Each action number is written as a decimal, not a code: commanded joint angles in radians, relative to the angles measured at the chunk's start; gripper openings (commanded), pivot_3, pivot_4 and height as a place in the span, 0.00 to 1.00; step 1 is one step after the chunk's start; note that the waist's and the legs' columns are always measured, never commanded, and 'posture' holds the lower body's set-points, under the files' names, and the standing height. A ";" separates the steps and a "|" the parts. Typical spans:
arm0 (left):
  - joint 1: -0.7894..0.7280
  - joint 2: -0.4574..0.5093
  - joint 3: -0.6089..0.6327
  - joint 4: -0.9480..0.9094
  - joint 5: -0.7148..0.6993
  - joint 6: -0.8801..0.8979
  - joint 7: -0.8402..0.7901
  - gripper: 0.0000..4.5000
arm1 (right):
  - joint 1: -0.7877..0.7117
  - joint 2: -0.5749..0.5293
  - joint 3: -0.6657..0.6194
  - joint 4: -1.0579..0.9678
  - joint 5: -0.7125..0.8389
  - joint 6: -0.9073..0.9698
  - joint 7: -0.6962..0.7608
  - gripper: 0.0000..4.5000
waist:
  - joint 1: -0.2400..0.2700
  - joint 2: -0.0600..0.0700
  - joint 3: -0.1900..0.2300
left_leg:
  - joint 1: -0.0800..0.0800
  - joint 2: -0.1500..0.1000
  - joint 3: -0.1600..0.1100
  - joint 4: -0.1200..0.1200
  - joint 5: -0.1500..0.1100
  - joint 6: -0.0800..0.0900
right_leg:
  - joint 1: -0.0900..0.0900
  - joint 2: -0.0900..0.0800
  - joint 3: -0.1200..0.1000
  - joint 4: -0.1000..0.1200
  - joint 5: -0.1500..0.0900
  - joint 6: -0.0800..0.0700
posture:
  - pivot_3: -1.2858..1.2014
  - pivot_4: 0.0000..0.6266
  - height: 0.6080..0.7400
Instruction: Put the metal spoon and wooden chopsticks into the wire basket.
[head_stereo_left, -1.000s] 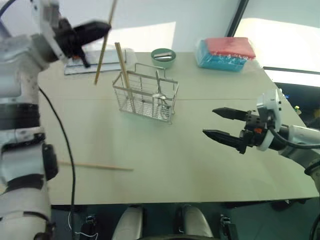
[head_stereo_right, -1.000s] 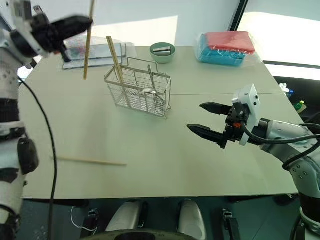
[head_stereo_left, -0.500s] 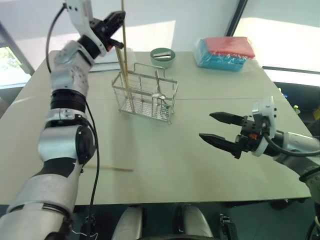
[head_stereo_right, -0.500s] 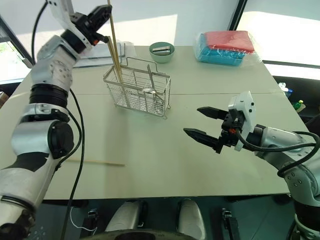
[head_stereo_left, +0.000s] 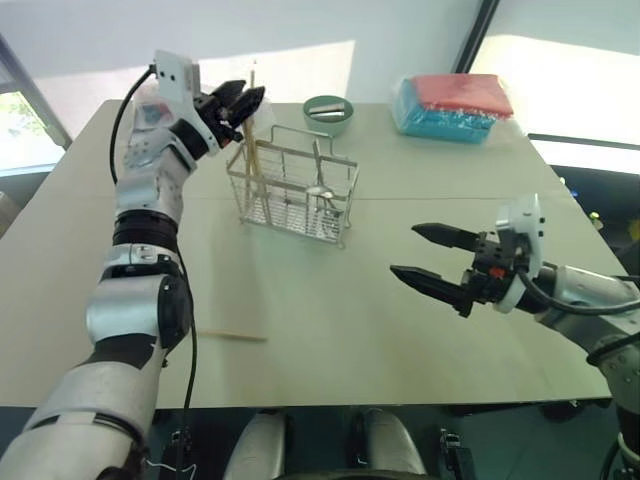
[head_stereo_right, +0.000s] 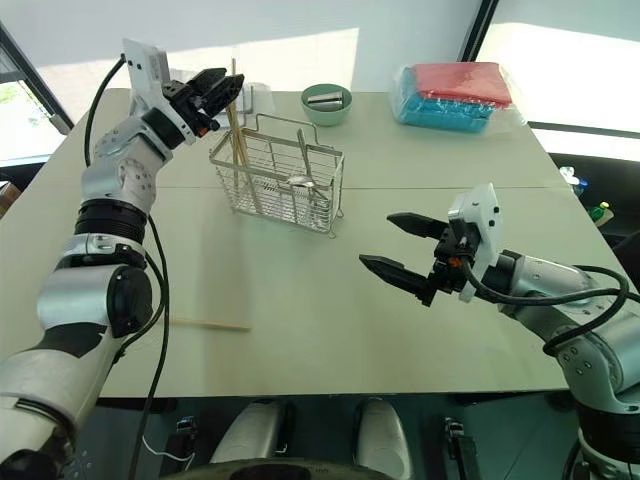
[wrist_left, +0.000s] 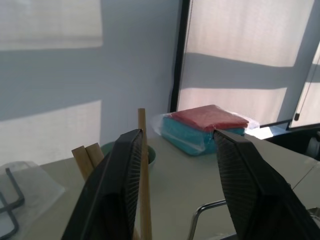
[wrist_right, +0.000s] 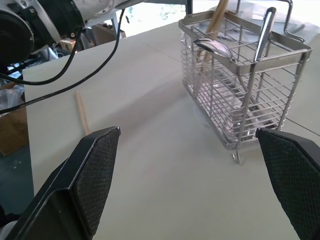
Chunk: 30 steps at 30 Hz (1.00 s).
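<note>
Your left gripper (head_stereo_right: 216, 87) had come down from high over the table's far left to sit just above the left end of the rectangular silver wire-mesh basket (head_stereo_right: 281, 187), and its two black fingers, which a second earlier pinched a thin pale tan wooden chopstick in the air, stood spread with that stick no longer clamped between them. In the left wrist view the stick rose beside one finger, with two more stick tops just beside it. The wooden chopsticks (head_stereo_right: 236, 135) stood leaning in the basket's left compartment, their tops poking out just below the fingers; a second earlier fewer sticks stood in there. The small shiny metal spoon (wrist_right: 212, 46) rested in the basket's right part as before, bowl near the rim, next to another upright metal utensil (head_stereo_left: 316, 167). One more pale wooden chopstick (head_stereo_right: 210, 324) lay flat on the beige table (head_stereo_left: 330, 330) near the front left edge, well apart from the basket, where it lay earlier. Your right gripper (head_stereo_left: 431, 256) hung over the table's right side, fingers spread wide and empty, much as before. Behind the basket sat a round green bowl (head_stereo_left: 327, 113) with small silvery objects inside, and a teal-and-red wrapped pack (head_stereo_left: 450, 105) lay at the far right.
</note>
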 joint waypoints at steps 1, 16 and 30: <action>-0.005 0.014 0.008 -0.075 -0.008 0.017 0.000 0.91 | -0.027 -0.002 -0.010 -0.019 -0.001 -0.027 0.012 1.00 | 0.000 0.000 0.000 | 0.000 0.000 0.000 0.000 0.000 0.000 | 0.000 0.000 0.000 0.000 0.000 0.000 | 0.52 0.24 0.45; 0.013 0.115 0.029 -0.283 -0.038 0.159 0.005 0.99 | -0.110 0.000 0.046 0.046 -0.036 -0.048 0.073 1.00 | -0.001 0.000 0.000 | 0.000 0.000 0.000 0.000 0.000 0.000 | 0.000 0.000 0.000 0.000 0.000 0.000 | 0.52 0.24 0.45; -0.076 0.308 0.086 -0.458 -0.136 0.395 0.001 0.99 | -0.167 0.003 0.058 0.065 -0.038 -0.046 0.109 1.00 | 0.000 0.000 0.000 | 0.000 0.000 -0.001 0.000 0.000 0.000 | 0.000 0.000 0.000 0.000 0.000 0.000 | 0.52 0.24 0.45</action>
